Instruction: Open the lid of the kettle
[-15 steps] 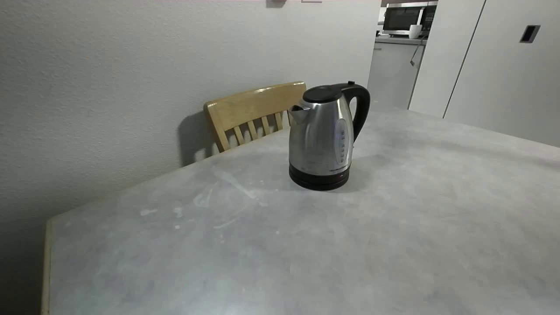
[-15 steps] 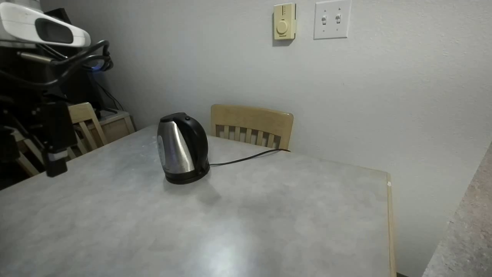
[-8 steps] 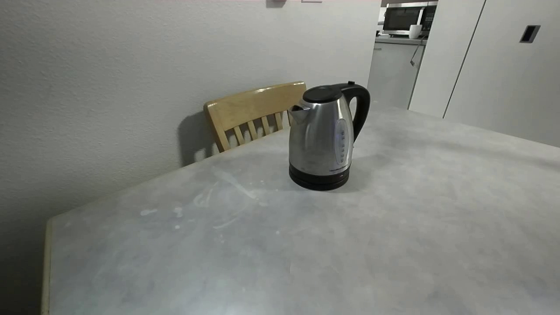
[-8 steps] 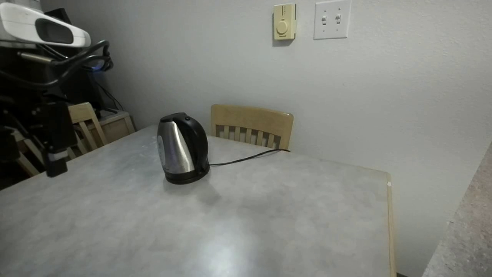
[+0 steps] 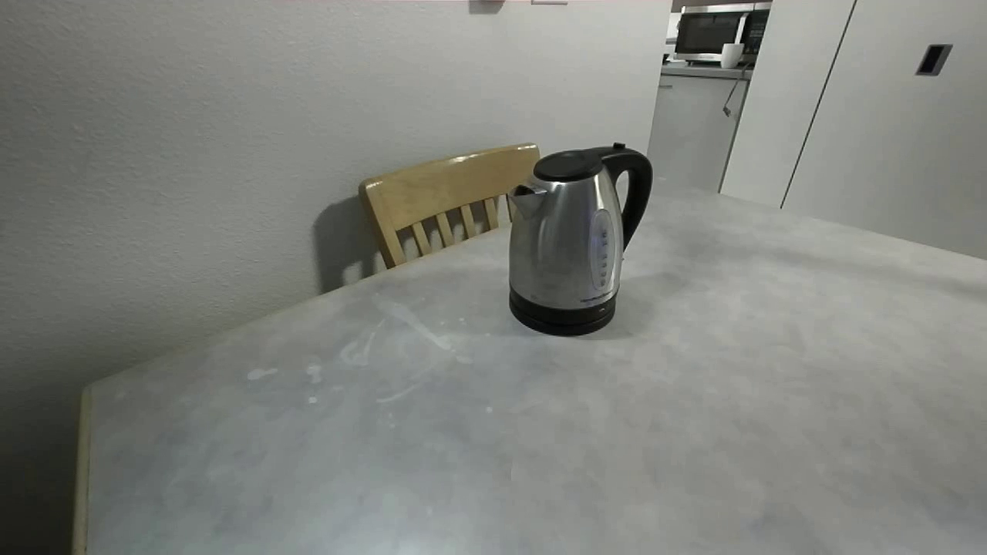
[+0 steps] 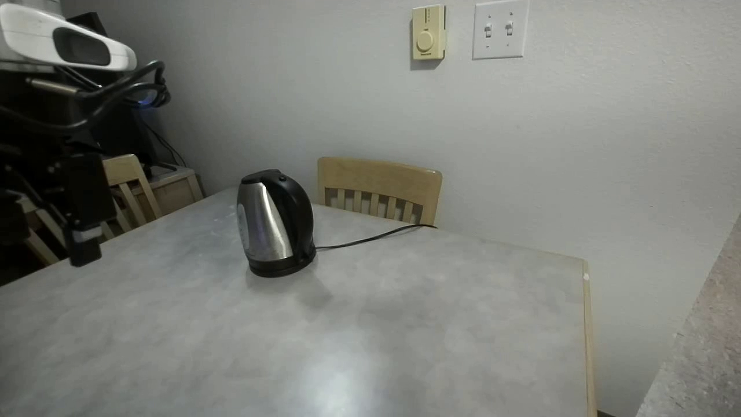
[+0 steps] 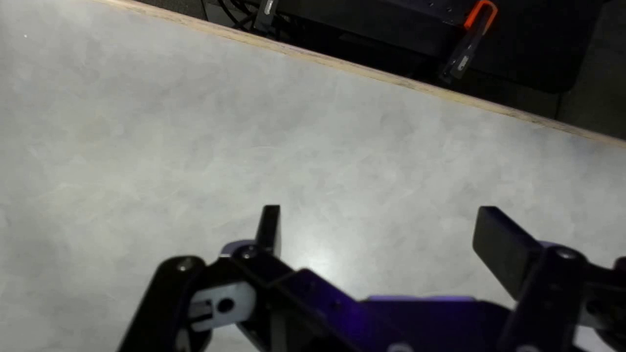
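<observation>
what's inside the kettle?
Can't tell. The side window shows marks but no readable level; everything else in there is covered by the steel kettle and its shut lid.

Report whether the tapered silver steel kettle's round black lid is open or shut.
Shut: in an exterior view, the round black lid lies flat atop the tapered silver steel kettle.

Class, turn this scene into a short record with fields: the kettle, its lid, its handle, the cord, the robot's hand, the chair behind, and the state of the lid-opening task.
Kettle: steel, upright on the grey table
Lid: round, black, closed
Handle: black loop, opposite the spout
Cord: black, from kettle to table edge
Hand: open, holding nothing, apart from kettle
Chair: wooden, beyond the table's edge
Task state: lid not yet opened
</observation>
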Action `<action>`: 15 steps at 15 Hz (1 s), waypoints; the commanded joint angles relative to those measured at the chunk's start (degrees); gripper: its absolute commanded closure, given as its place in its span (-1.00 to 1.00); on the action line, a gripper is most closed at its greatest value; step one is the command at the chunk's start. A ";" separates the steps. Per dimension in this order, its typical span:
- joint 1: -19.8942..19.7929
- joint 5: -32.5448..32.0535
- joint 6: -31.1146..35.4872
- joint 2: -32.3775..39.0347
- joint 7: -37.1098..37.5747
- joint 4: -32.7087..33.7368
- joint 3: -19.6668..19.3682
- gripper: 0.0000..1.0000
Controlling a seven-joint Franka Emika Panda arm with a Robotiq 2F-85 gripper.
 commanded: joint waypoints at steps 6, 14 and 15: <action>-1.00 0.10 0.54 0.82 0.00 0.65 1.41 -1.00; -0.14 -0.59 -0.94 4.97 -0.06 8.12 3.70 -1.00; 0.04 -0.45 -1.41 6.08 -0.62 9.73 3.83 -1.00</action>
